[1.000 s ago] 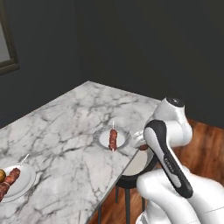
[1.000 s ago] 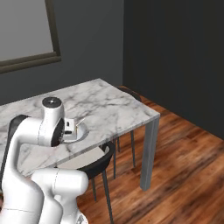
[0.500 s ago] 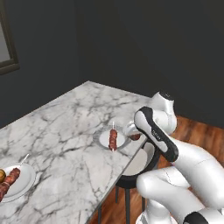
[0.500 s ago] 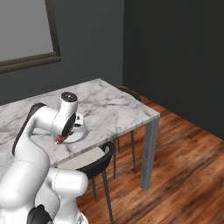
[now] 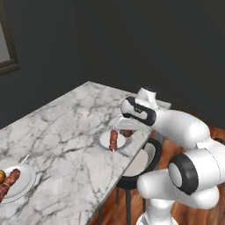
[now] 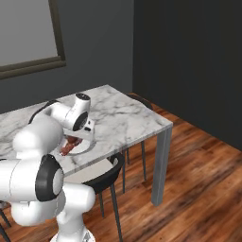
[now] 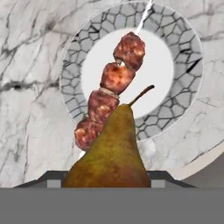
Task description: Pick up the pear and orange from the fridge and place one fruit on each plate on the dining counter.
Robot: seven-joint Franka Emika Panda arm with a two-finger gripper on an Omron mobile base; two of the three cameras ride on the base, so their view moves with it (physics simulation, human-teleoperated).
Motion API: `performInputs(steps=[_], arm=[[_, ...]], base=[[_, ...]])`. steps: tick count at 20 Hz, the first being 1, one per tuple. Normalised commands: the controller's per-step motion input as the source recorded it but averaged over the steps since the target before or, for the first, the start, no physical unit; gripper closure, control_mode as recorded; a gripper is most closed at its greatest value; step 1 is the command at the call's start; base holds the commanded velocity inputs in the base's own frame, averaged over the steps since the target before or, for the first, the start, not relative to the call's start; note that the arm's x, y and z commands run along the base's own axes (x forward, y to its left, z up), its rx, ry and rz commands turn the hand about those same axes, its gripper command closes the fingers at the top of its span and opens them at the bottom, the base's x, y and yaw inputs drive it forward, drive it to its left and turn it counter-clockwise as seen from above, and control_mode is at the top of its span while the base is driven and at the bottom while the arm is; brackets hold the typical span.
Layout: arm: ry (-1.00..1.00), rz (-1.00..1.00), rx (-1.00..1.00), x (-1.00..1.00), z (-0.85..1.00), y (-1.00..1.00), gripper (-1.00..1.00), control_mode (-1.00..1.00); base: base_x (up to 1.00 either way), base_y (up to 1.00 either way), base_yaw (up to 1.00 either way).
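Pear hanging over the near plate, hand closed on it.
Going left to right: far plate [image 5: 19, 182] with the orange [image 5: 1, 176] already sitting on it at the tabletop [image 5: 66, 127] left end; near plate [image 7: 188, 65] with skewer [image 7: 111, 94] lying directly under the hand [image 5: 128, 130]; the hand is gripping the pear [image 7: 114, 151] by its fat end, long axis running along the hand's line of sight, stem tip pointing out over the plate's white centre, roughly parallel to the skewer just beside it.
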Motion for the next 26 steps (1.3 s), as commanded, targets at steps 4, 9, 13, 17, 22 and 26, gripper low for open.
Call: performInputs(steps=[4,9,13,17,22,26], arm=[[0.21,-0.05,0.0,0.58,-0.48,0.0,1.0,-1.0],[0.16,-0.04,-0.03,0.51,-0.56,0.04,1.0,-1.0],[0.01,-0.03,-0.02,0.52,-0.37,0.04,1.0,-1.0],[-0.01,-0.03,-0.05,0.32,-0.34,0.09,1.0,-1.0],[-0.01,-0.04,-0.05,0.13,-0.37,0.1,1.0,-1.0],[-0.01,-0.04,-0.02,0.0,-0.29,0.11,-1.0,-1.0]], base=[[0.0,0.0,0.0],[0.0,0.0,0.0],[0.0,0.0,0.0],[0.0,0.0,0.0],[0.0,0.0,0.0],[0.0,0.0,0.0]])
